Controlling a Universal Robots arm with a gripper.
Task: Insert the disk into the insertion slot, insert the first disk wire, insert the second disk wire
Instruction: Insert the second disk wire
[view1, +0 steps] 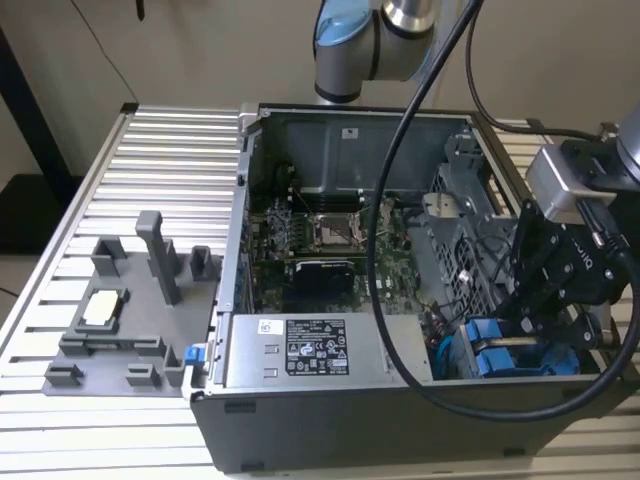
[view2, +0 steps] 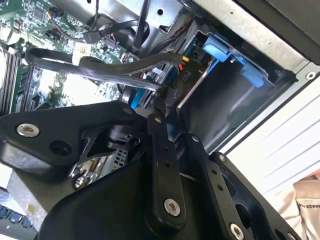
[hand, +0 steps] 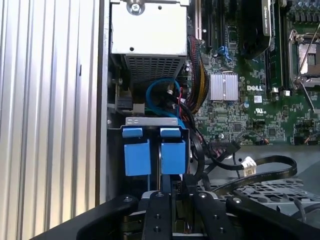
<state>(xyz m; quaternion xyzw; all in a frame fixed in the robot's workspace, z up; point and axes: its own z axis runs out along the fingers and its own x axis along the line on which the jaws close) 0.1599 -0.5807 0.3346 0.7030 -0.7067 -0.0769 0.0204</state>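
Your inventory, largest item first.

Slatted metal table (view1: 170, 150): it carries everything below and runs well out past the gripper on the exterior view's left.

Open computer case (view1: 330, 400): it stands on the table, and your gripper (view1: 535, 310) reaches down into its corner at the exterior view's right.

Motherboard (view1: 330, 240): green, on the case floor, well apart from the gripper toward the exterior view's left.

Power supply (view1: 315, 350): a grey box with a label, beside the gripper's corner.

Grey fixture tray (view1: 120, 330): outside the case, far from the gripper.

The insertion slot (hand: 155, 131): the grey sheet-metal bay directly ahead of the gripper (hand: 167, 192) in the first wrist view.

The disk (hand: 173, 156): seated in that bay in its blue carrier, just beyond the fingertips; both blue tabs belong to this one carrier.

Black cable (view2: 100, 67): it loops in from the motherboard to a connector (view2: 172, 97) at the gripper (view2: 162, 107) tip. The fingers stand narrow, pinched on this connector, right against the drive bay.
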